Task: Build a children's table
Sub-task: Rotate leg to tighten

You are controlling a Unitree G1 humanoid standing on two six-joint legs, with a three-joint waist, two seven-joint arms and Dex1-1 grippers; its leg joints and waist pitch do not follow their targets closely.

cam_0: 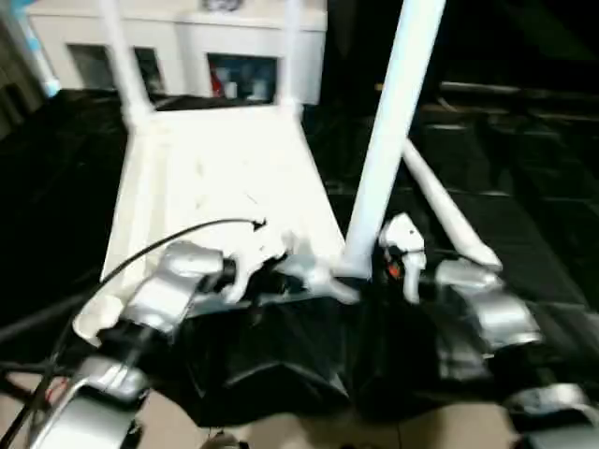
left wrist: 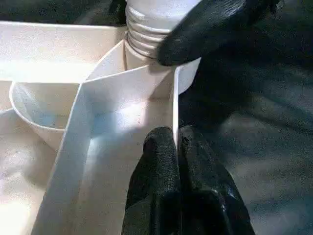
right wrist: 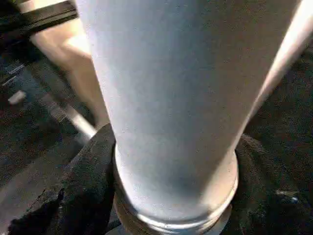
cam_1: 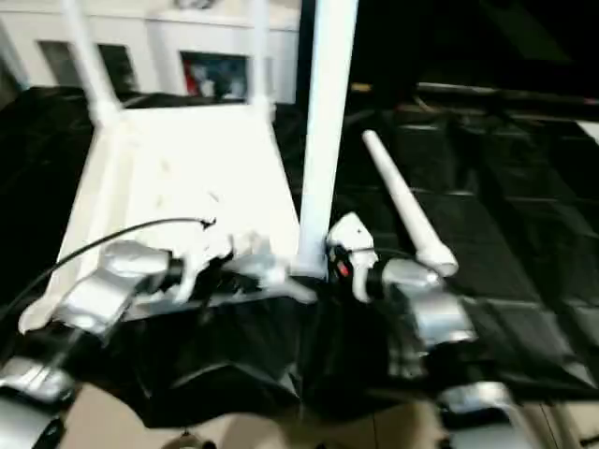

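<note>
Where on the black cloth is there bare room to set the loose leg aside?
Free: the dark cloth right of the loose leg. Crowded: the tabletop's near right corner, where both hands flank the upright leg.

Loose leg (cam_1: 404,211) lies right of tabletop (cam_1: 187,178) (cabinet (cam_0: 178,37) behind).

One tabletop (cam_0: 225,168) lies upside down ahead of my pincers. I count four legs: two standing at its far corners (cam_0: 120,56) (cam_0: 290,51), one upright (cam_0: 398,103) by my right pincer (cam_0: 398,257), one lying loose (cam_0: 449,215) beyond it.
</note>
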